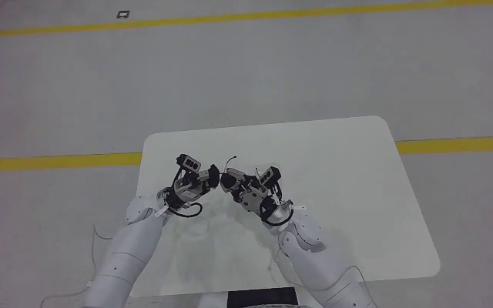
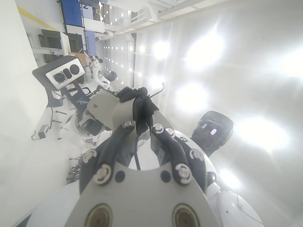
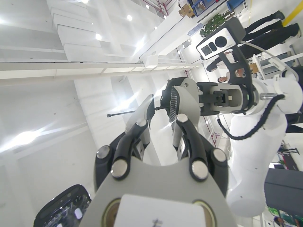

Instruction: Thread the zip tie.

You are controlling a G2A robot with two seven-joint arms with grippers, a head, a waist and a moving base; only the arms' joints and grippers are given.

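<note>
Two grippers meet above the table (image 1: 347, 154). The left gripper (image 2: 141, 115) is clamped on the black zip tie (image 3: 120, 113), one end of which juts out past the right gripper (image 3: 161, 119). The right gripper stands parted and grips nothing, and the strap crosses at its fingertips. No closed loop shows, so the threading appears undone: the tail probably still has to enter the head.
</note>
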